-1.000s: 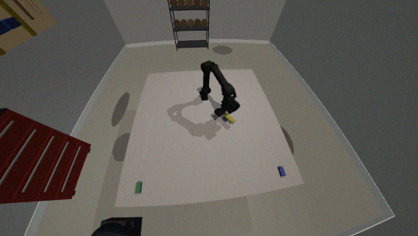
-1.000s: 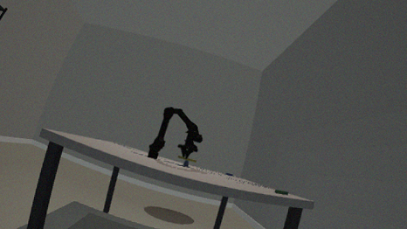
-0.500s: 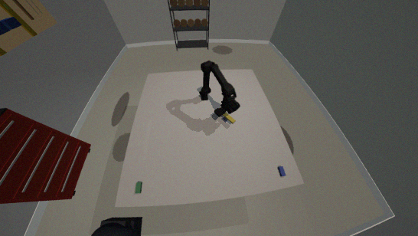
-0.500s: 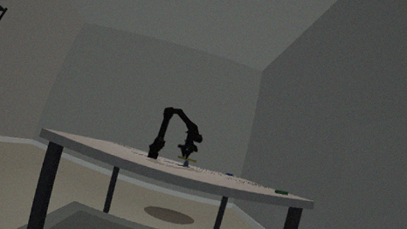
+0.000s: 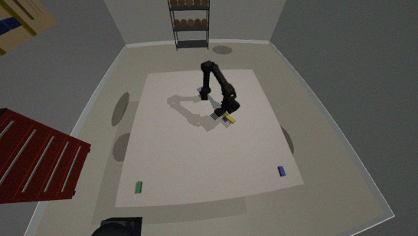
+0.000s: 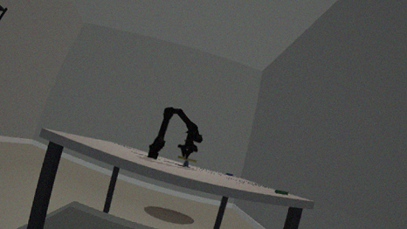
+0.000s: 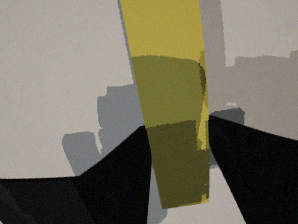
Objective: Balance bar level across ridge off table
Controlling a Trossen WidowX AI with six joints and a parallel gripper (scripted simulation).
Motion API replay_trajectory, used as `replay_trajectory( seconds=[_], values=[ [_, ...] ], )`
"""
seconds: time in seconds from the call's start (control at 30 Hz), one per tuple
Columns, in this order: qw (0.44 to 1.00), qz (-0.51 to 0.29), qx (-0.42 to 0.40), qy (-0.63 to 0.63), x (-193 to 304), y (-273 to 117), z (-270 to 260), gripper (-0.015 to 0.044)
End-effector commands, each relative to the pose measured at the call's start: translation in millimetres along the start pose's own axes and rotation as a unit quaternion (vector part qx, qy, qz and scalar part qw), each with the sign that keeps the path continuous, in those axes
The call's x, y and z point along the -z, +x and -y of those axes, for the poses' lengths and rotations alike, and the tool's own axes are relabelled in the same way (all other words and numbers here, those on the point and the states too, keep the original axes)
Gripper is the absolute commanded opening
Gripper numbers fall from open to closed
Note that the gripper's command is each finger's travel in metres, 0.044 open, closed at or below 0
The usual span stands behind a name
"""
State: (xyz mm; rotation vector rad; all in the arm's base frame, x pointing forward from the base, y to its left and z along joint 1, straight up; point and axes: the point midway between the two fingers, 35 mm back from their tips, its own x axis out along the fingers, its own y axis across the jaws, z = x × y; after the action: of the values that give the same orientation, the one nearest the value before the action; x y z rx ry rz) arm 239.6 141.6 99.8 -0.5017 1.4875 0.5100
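Bar, yellow: found directly above the blue-grey ridge, raised off the tabletop. Contact between bar and ridge cannot be confirmed. In the exterior view the bar lies near level. Tool: fingers clamped on the bar. In the top view, from the bar, a green block sits toward seven o'clock, a blue block toward four o'clock, both on the tabletop.
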Motion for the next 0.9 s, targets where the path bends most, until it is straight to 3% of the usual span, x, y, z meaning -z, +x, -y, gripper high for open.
replay_trajectory(
  seconds=[0.0, 0.43, 0.63, 0.87],
  values=[
    [1.0, 0.0, 0.0, 0.0, 0.1, 0.1, 0.0, 0.0],
    [1.0, 0.0, 0.0, 0.0, 0.1, 0.1, 0.0, 0.0],
    [1.0, 0.0, 0.0, 0.0, 0.1, 0.1, 0.0, 0.0157],
    [1.0, 0.0, 0.0, 0.0, 0.1, 0.1, 0.0, 0.0167]
  ],
)
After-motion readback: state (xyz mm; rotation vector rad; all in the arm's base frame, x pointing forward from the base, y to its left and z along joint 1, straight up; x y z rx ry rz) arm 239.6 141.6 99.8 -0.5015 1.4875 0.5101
